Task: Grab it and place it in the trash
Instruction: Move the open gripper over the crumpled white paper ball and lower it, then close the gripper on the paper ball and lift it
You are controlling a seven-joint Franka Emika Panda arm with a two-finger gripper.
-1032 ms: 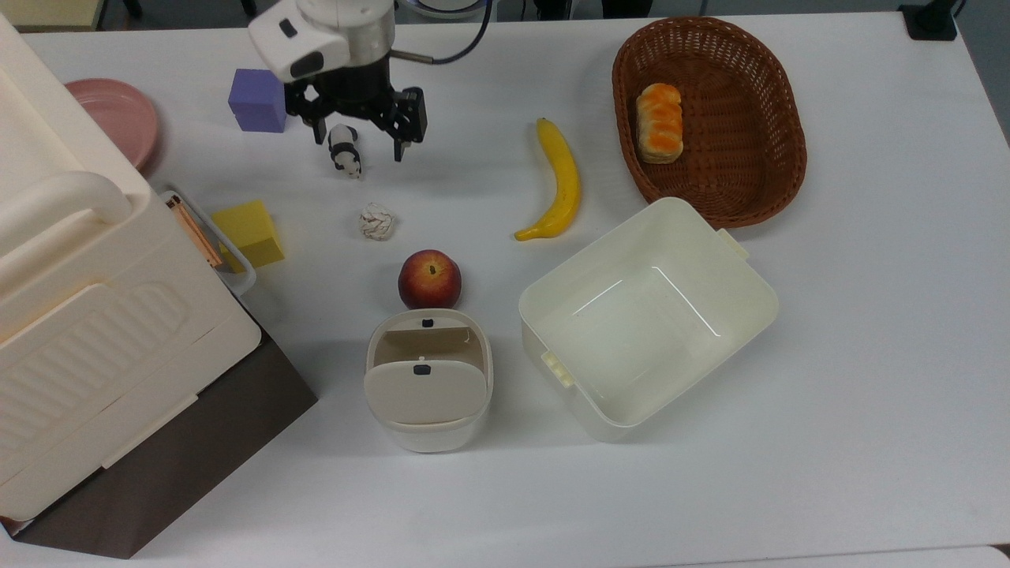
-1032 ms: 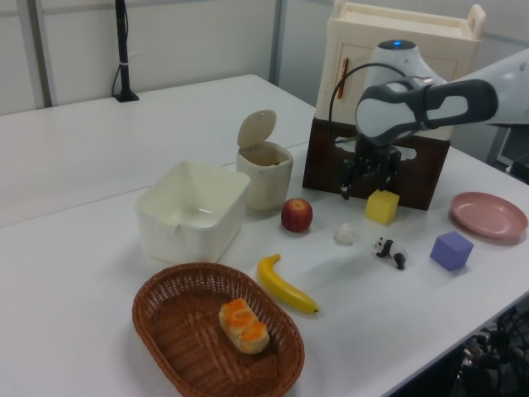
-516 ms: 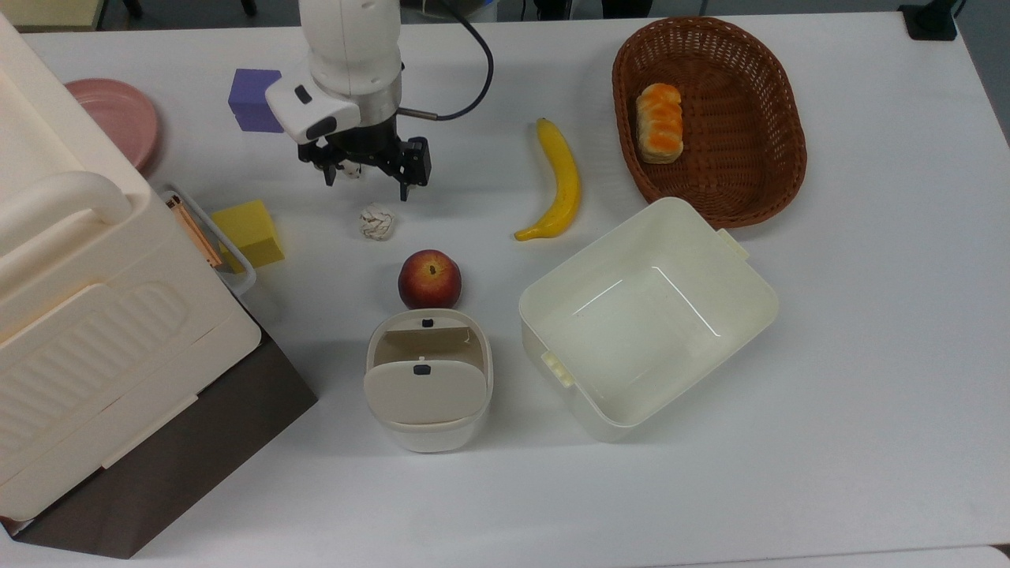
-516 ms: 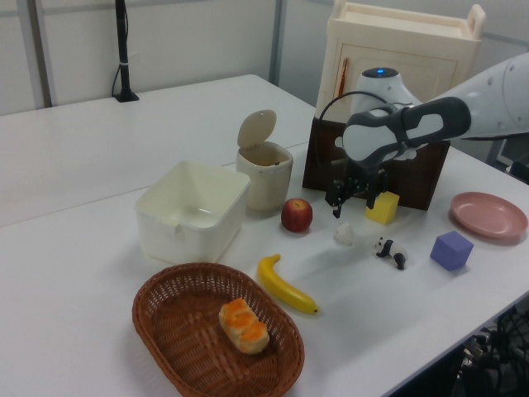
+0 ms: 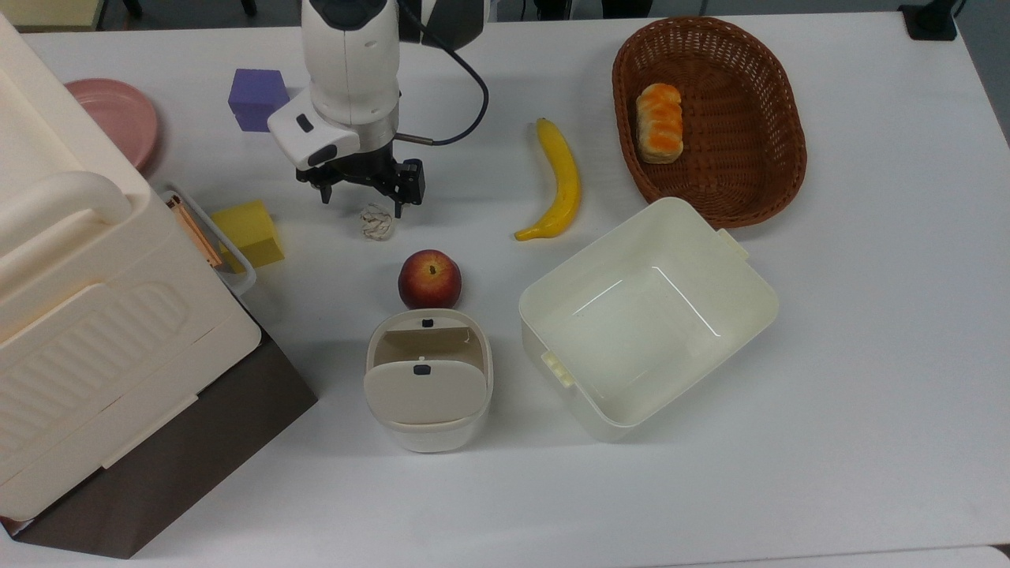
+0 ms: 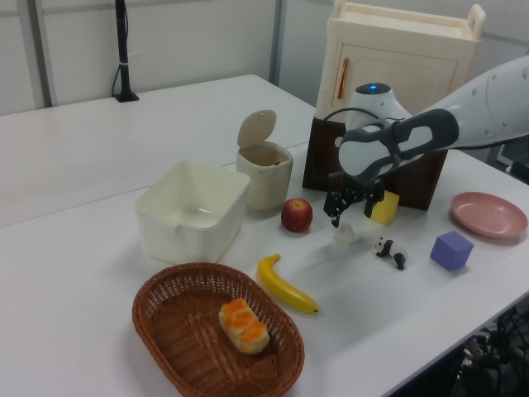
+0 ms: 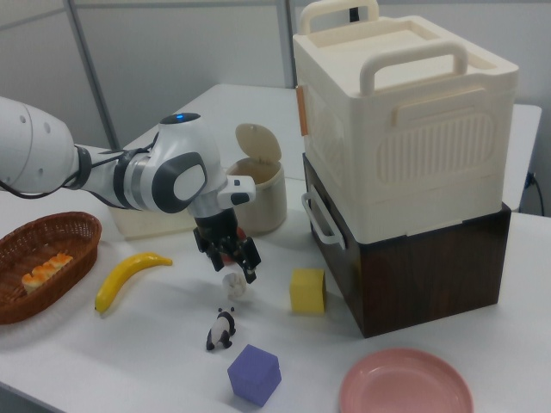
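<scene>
The paper ball (image 5: 376,223) — small, crumpled, off-white with greyish creases — lies on the smooth white bench (image 5: 868,315) under the tool (image 5: 361,199), whose fingers stand spread and empty.

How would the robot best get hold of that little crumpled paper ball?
From straight above, pinching the paper ball across its middle. It is roundish and lies free on the table, clear of the apple and panda. The open gripper already hovers over it.

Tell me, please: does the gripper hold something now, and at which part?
Nothing is held. The gripper is open above the paper ball, which lies on the table.
</scene>
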